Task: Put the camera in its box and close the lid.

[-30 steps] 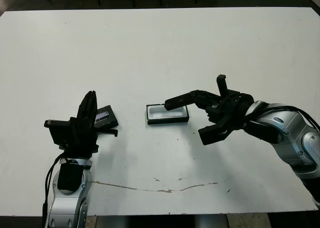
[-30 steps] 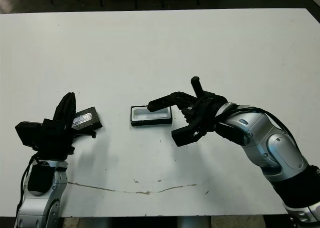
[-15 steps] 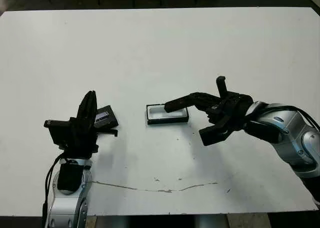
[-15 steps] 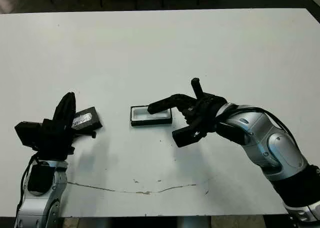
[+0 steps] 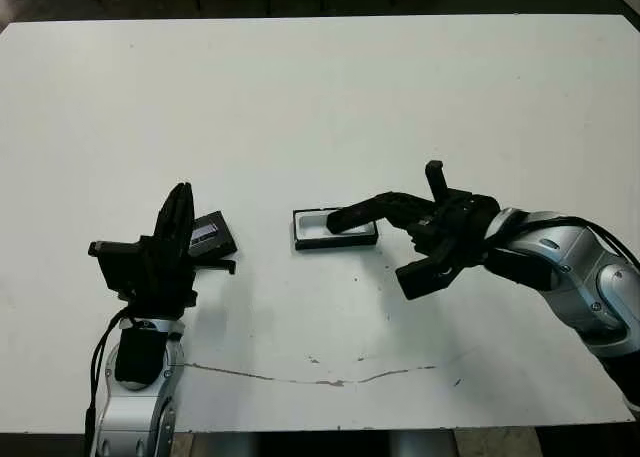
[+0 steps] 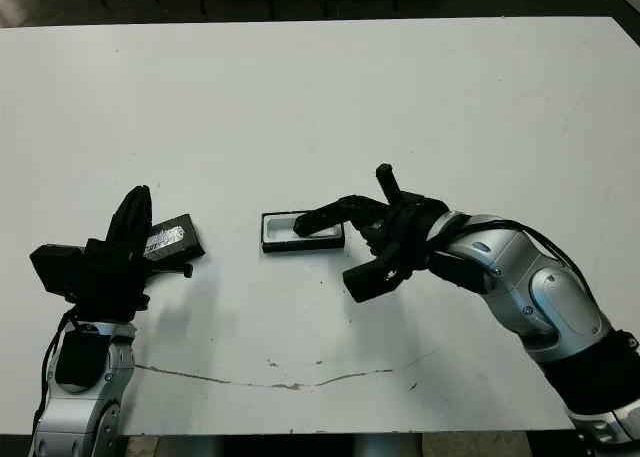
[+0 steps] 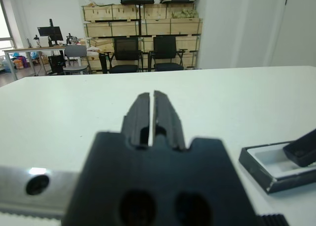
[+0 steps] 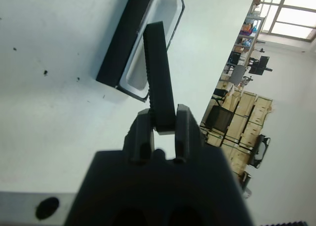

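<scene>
With our right gripper (image 8: 163, 124) clamped on the camera (image 8: 159, 72), tilted nose-down over the box (image 5: 336, 229), we should level it before releasing, while our closed, empty left gripper (image 7: 151, 110) waits beside the lid (image 5: 211, 235).

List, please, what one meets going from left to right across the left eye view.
Left gripper → lid → box → camera, its far end over the box → right gripper.
</scene>
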Robot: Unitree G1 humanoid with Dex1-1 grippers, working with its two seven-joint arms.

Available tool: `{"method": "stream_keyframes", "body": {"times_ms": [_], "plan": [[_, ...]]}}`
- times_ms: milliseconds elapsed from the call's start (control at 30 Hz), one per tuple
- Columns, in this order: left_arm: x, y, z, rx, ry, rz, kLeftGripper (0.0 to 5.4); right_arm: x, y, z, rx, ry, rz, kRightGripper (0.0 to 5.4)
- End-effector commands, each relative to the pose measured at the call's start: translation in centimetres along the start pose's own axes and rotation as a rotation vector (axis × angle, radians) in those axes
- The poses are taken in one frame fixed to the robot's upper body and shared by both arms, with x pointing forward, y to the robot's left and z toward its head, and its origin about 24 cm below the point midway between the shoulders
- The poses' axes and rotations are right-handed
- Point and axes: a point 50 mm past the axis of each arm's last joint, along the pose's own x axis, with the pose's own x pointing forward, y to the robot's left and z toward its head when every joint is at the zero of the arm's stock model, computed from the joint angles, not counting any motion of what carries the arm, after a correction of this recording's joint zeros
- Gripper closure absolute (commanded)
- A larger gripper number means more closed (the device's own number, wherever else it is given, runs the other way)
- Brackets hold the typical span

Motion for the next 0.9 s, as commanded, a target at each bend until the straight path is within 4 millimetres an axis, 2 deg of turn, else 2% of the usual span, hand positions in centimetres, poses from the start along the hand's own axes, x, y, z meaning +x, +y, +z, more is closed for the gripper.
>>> {"method": "stream_keyframes", "body": {"times_ms": [33,367,900], "plan": [[-0.4,0.0,-0.5,-0.001,0.034,0.004,5.4,0.1,0.4,0.0,0.016,-0.017,0.027,5.39],[-0.5,0.0,-0.5,0.002,0.028,0.003,5.4,0.3,0.7,0.3,-0.045,-0.029,0.033,5.39],[-0.7,-0.3,-0.6,-0.015,0.035,0.013,5.4,1.7,1.1,1.4,-0.198,-0.149,0.003,5.39]]}}
